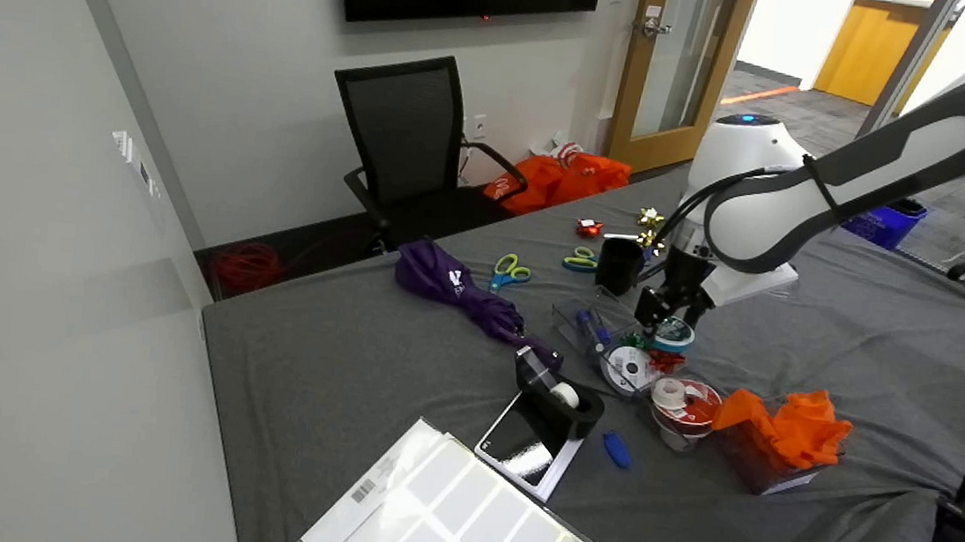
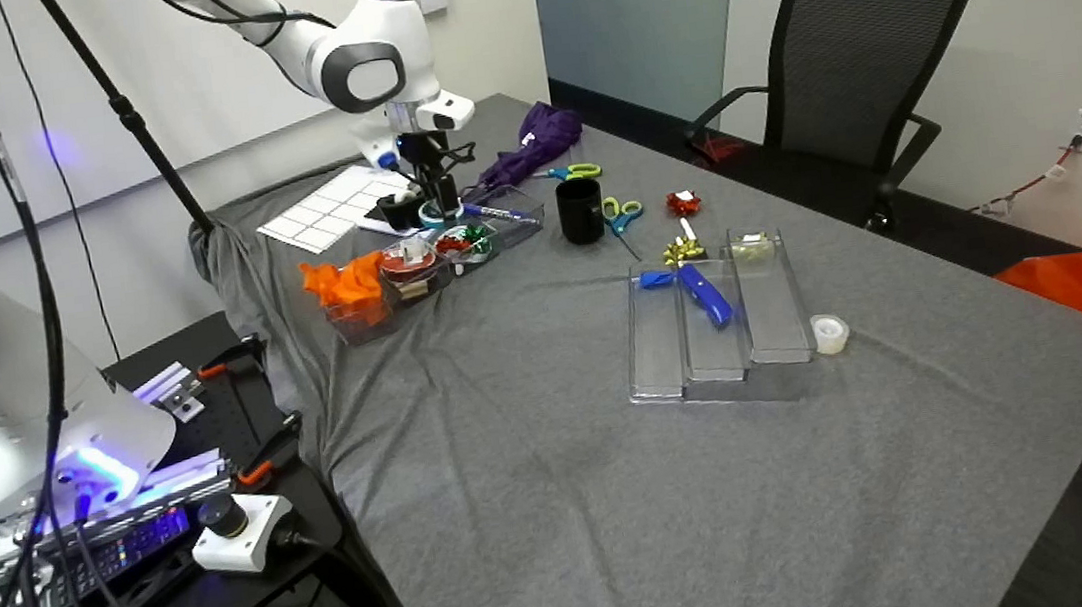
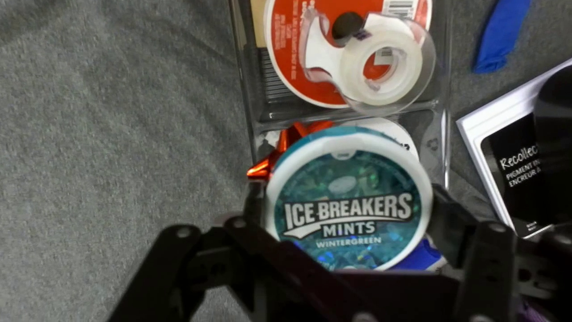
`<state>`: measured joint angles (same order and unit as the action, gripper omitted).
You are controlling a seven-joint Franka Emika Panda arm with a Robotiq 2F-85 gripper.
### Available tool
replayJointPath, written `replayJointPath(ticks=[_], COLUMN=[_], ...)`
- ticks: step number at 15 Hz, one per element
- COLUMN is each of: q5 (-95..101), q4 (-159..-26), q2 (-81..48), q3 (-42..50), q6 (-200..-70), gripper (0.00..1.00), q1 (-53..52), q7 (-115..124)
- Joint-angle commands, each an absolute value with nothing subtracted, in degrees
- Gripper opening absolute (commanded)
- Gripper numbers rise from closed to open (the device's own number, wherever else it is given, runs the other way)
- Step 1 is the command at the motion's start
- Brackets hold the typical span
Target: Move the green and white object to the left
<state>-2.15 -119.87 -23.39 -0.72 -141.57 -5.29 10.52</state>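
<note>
Currently, the gripper (image 3: 348, 197) is clamped from both sides on the Ice Breakers Wintergreen mints container (image 3: 351, 188), over a clear plastic tray (image 3: 430, 134). Beneath it show a red bow (image 3: 283, 145) and a white spool (image 3: 400, 129); contact is unclear. Nearby, a clear tape dispenser (image 3: 409, 71) lies on a red spool (image 3: 283, 58); farther off stands a black mug (image 2: 577, 209).

In an exterior view, the bench (image 1: 304, 378), draped in grey (creased in places), carries a purple umbrella (image 1: 475, 301) near the centre and gridded white sheets (image 1: 471, 522) at bottom centre. In an exterior view, right of centre, a tape roll (image 2: 833, 343) sits beside a clear tray (image 2: 775, 314).
</note>
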Motion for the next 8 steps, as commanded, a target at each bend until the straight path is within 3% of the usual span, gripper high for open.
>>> replayJointPath(ticks=[1, 6, 7, 8], q5=[-1.0, -2.3, -2.5, -2.3], q4=[-115.9, -114.0, -114.0, -114.2], q2=[-26.9, -30.0, -30.1, -30.1], q3=[-0.7, -2.4, -2.8, -3.0], q6=[-140.0, -141.1, -141.0, -140.8], gripper=[0.61, 0.61, 0.76, 0.97], q1=[-5.9, -6.1, -6.0, -6.0], q7=[10.8, 8.5, 7.8, 7.5])
